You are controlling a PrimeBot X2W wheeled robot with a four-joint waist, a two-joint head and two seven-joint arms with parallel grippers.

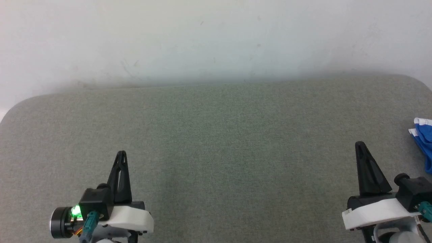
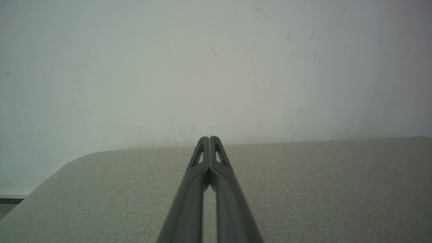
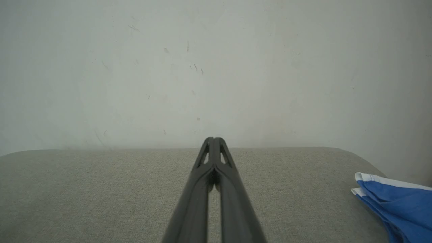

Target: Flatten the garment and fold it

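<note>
STEP: flattening not begun | CLAWS: left claw and right claw both pressed together, empty, over grey-green fabric worktop | GARMENT: royal-blue soft shorts with white trim, near the right claw's outer side, untouched | NEXT: likely spread the right claw, swing outward, drag them in.

Open passage: a wide, bare stretch of the grey fabric-topped bench runs from the garment toward the robot's left, across the whole middle. The bunched blue-and-white garment lies at the bench's right edge as the obstacle on the surface. The right gripper, fingers pressed together, stands just left of the garment and apart from it. The left gripper, likewise closed, stands well to the garment's left. Beyond the garment, a pale wall closes off the bench's far side.
</note>
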